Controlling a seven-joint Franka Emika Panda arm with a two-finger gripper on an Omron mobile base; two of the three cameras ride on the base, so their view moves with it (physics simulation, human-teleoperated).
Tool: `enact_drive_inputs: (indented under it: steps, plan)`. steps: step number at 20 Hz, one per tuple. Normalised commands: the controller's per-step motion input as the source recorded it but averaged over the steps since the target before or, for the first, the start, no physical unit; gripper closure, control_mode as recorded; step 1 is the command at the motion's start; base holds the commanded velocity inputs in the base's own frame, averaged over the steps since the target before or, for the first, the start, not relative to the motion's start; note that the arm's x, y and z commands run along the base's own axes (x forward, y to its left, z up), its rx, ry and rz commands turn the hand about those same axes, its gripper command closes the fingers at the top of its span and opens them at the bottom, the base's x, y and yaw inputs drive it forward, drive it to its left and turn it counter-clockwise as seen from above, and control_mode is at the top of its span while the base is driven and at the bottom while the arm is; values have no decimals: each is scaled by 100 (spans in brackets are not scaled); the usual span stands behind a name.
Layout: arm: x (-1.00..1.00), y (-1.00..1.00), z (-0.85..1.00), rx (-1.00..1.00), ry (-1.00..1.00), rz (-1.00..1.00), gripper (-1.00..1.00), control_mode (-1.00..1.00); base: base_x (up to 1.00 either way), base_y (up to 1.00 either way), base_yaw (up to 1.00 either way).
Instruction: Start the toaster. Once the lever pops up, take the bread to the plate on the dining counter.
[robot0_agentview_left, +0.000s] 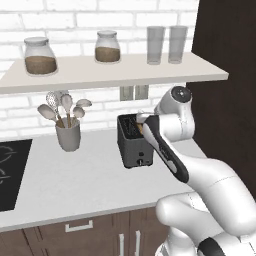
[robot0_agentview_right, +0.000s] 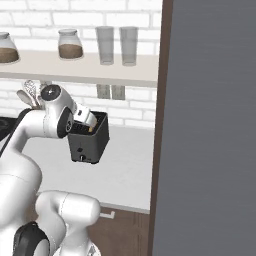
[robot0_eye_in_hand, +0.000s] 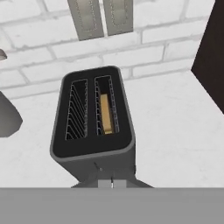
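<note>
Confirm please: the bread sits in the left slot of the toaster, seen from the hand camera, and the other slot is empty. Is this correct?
Not quite. In the hand view the bread sits in the right slot of the toaster; the left slot is the empty one.

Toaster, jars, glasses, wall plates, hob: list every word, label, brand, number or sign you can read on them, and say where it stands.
No readable text anywhere.
toaster: plain dark casing, no brand or dial marks legible.
jars: no labels.
glasses: unmarked.
wall plates: blank.
hob: faint pale curved lines, no letters or numbers.
</note>
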Motion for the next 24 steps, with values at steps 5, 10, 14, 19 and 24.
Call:
enact_drive_inputs:
  steps: [5,10,14,19,24]
  plan:
    - [22,0,-3,-3,0,0,-100,-100,0,0,0]
    - [6,-1,-11,-1,1,1,-100,-100,0,0,0]
    - [0,-1,-23,0,4,4,-100,-100,0,0,0]
    - [1,0,-18,0,1,3,-100,-100,0,0,0]
    - [8,0,0,0,0,1,-100,-100,0,0,0]
